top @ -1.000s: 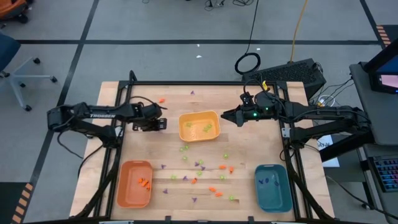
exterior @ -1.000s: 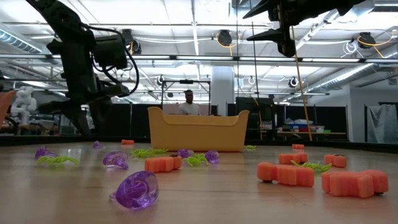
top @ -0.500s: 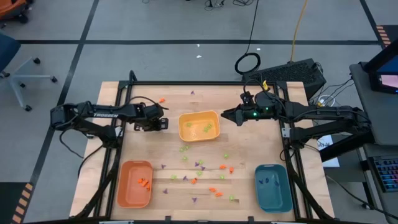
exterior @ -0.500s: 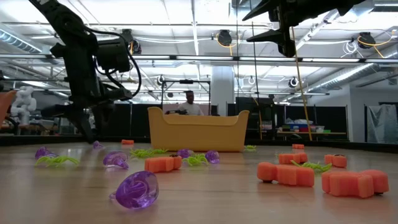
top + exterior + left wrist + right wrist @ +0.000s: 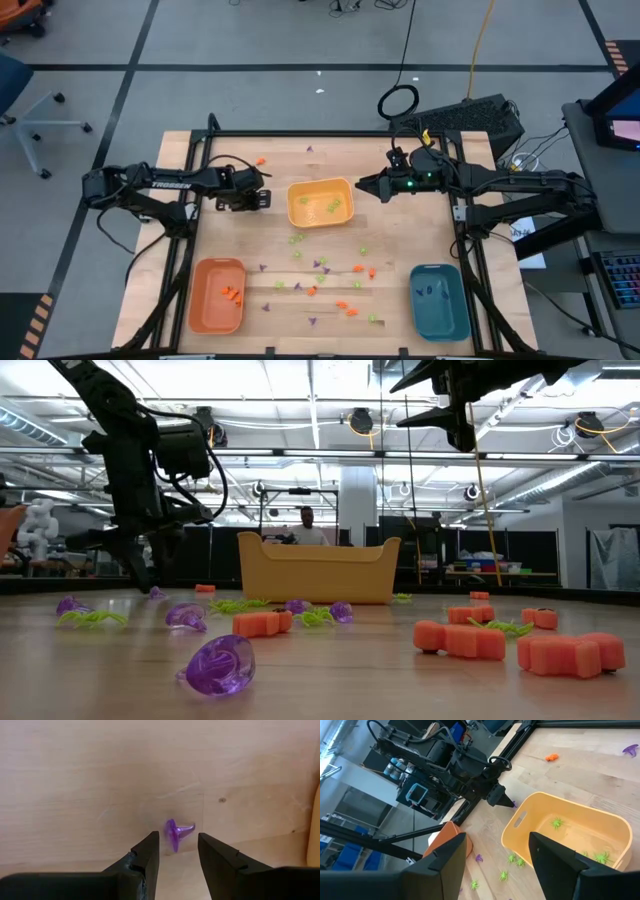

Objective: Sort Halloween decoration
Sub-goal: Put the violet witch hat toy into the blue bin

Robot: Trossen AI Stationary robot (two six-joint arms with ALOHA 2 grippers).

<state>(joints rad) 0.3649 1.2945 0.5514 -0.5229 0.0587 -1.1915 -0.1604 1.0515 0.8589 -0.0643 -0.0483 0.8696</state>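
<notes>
a: where's the left hand (image 5: 177,851)?
b: low over the bench (image 5: 280,165), fingers a little apart, gripping nothing. a purple piece (image 5: 176,833) lies on the wood just ahead of the tips, in line with the gap.
a: and the right hand (image 5: 497,851)?
b: up in the air, parted halfway, empty. the yellow tray (image 5: 320,203) sits below and ahead of it, green pieces (image 5: 556,823) inside.
a: the rest?
b: orange pieces (image 5: 232,294) in the orange tray (image 5: 216,296); others scattered on the bench, well away from both hands.

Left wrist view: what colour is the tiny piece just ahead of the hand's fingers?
Purple; clearest in that left wrist view.
</notes>
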